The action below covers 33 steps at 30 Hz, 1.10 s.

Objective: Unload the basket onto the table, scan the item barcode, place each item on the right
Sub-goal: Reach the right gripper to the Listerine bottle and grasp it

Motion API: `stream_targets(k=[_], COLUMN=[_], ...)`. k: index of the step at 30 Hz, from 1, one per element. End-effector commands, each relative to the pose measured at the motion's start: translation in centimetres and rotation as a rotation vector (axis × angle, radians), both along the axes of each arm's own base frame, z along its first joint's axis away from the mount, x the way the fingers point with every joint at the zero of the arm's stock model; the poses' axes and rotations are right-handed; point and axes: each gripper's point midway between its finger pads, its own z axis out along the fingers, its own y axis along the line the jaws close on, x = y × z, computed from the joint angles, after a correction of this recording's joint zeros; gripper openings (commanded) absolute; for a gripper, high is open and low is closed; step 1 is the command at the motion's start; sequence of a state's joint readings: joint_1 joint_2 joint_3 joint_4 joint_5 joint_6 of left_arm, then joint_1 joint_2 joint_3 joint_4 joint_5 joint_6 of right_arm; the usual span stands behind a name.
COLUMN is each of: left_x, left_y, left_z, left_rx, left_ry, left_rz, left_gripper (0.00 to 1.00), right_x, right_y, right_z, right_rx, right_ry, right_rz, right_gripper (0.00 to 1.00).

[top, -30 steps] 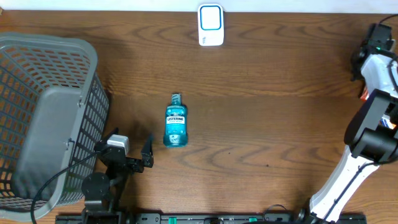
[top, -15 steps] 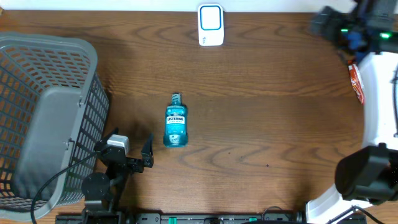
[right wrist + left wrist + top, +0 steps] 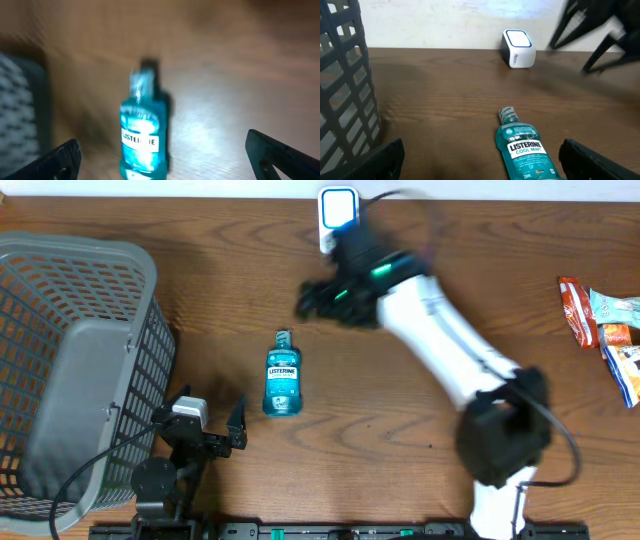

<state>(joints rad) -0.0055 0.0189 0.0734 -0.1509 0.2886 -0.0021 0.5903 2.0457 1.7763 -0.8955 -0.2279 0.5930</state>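
Observation:
A teal Listerine mouthwash bottle (image 3: 282,382) lies flat mid-table, cap toward the back, label up. It also shows in the left wrist view as the bottle (image 3: 522,150) and, blurred, in the right wrist view as the bottle (image 3: 142,131). The white barcode scanner (image 3: 339,218) stands at the back edge, partly covered by my right arm; from the left wrist the scanner (image 3: 518,47) is plain. My right gripper (image 3: 312,300) hovers open behind the bottle, motion-blurred, nothing held (image 3: 167,160). My left gripper (image 3: 236,430) rests open near the front, left of the bottle (image 3: 485,170).
A grey mesh basket (image 3: 70,370) fills the left side of the table and edges the left wrist view as the basket (image 3: 345,85). Snack packets (image 3: 605,320) lie at the far right. My right arm (image 3: 450,360) spans the table diagonally from the front right.
My right arm has swung fast from the far right edge across to the middle, ending behind the bottle and uncovering the snack packets. The left arm and bottle have not moved.

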Motion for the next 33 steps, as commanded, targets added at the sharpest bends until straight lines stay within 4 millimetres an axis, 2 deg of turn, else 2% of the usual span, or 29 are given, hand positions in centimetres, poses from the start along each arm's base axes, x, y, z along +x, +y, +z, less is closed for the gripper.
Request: stream_targets(k=[1, 5, 15, 19, 23, 27, 31, 33], left_x=[-0.1, -0.1, -0.1, -0.1, -0.1, -0.1, -0.1, -0.1], left_y=[0.0, 0.0, 0.0, 0.0, 0.0, 0.0, 0.0, 0.0], left_z=[-1.3, -1.3, -1.3, -1.3, -1.3, -1.3, -1.3, -1.3], left_rx=[0.005, 0.005, 0.005, 0.004, 0.005, 0.004, 0.004, 0.005], left_ry=[0.036, 0.036, 0.036, 0.036, 0.036, 0.036, 0.036, 0.036], left_rz=[-0.002, -0.002, -0.002, -0.003, -0.002, -0.003, -0.002, -0.002], left_gripper=[0.98, 0.98, 0.98, 0.98, 0.98, 0.98, 0.98, 0.98], right_x=[-1.2, -2.8, -6.1, -6.6, -7.6, -8.7, -9.3, -9.7], right_y=[0.7, 2.4, 5.4, 5.6, 5.4, 4.0, 3.0, 2.9], right_z=[-3.6, -5.9, -9.3, -10.1, -12.1, -13.6, -13.5, -13.5], right_rx=[-0.193, -0.288, -0.431, -0.485, -0.538, -0.6, -0.623, -0.612], right_ry=[-0.044, -0.068, -0.15, -0.184, -0.158, -0.097, -0.058, -0.025], right_rz=[-0.004, -0.026, 0.075, 0.113, 0.152, 0.137, 0.129, 0.154], right_gripper=[0.99, 0.99, 0.99, 0.99, 0.99, 0.8, 0.67, 0.55])
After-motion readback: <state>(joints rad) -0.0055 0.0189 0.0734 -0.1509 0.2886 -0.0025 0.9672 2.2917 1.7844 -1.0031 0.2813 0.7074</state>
